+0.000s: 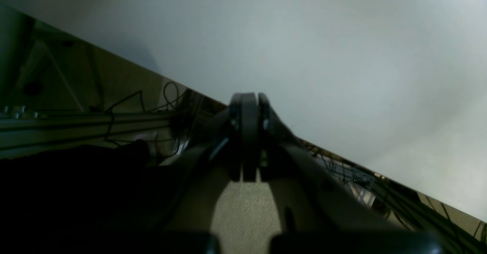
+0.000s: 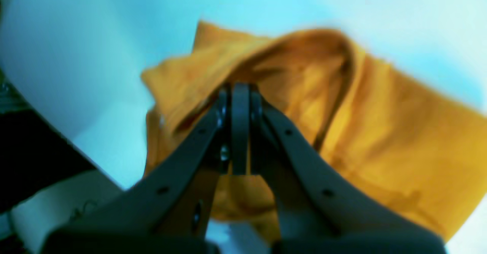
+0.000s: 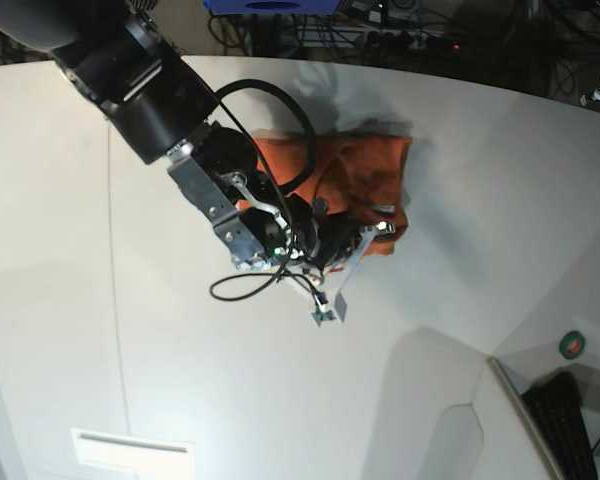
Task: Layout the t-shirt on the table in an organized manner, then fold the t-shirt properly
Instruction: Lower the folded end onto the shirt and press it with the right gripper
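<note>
The orange t-shirt (image 3: 365,170) lies crumpled on the white table (image 3: 180,350) at the far middle. My right gripper (image 3: 370,235) is at the shirt's near edge. In the right wrist view its jaws are pressed together, and the right gripper (image 2: 239,90) is shut on a raised fold of the t-shirt (image 2: 380,124), which arches up around the tips; that view is blurred. My left gripper (image 1: 249,96) is shut with nothing in it. It hangs over the edge of the table (image 1: 323,56), far from the shirt. No part of the left arm is clear in the base view.
A small white plate (image 3: 132,450) lies at the table's near left. A green tape roll (image 3: 573,345) and a dark keyboard-like thing (image 3: 565,420) sit at the right. Cables (image 3: 380,30) run behind the far edge. A metal rail (image 1: 76,121) and wires show below the table edge.
</note>
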`<state>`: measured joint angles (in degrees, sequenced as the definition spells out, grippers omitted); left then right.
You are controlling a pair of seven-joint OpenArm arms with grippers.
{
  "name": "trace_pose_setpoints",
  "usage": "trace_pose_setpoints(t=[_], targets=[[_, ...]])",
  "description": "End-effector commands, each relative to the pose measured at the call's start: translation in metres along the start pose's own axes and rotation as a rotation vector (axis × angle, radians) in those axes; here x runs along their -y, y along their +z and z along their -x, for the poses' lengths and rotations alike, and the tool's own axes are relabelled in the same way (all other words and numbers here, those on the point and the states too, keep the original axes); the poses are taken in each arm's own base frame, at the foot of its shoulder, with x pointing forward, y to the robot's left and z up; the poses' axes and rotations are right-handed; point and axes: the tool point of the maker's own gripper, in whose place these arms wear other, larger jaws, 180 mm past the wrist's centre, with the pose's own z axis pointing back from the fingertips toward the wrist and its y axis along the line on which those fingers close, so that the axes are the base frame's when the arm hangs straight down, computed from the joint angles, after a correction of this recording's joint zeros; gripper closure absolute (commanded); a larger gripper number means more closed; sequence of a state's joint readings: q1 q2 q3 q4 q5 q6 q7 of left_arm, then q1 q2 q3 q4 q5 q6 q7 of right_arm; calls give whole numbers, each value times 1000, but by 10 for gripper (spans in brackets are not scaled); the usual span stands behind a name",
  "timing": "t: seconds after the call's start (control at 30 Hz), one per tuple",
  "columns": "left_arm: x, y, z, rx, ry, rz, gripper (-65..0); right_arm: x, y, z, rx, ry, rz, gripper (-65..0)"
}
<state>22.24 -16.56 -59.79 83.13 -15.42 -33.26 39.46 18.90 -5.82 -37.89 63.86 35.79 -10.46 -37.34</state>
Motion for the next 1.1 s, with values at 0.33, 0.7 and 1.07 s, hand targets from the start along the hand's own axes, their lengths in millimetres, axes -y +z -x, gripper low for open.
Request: trace_pose_setpoints(t=[0.33, 0.7, 1.07], targets=[[-8, 4, -19, 47, -23, -15, 0, -39, 42, -90, 253, 82, -87, 0], [-8, 4, -20, 50, -23, -15, 0, -14, 42, 11, -58, -24, -24, 0], [-8, 4, -17, 46, -21, -14, 0, -34, -15, -1, 12, 166, -14, 0]])
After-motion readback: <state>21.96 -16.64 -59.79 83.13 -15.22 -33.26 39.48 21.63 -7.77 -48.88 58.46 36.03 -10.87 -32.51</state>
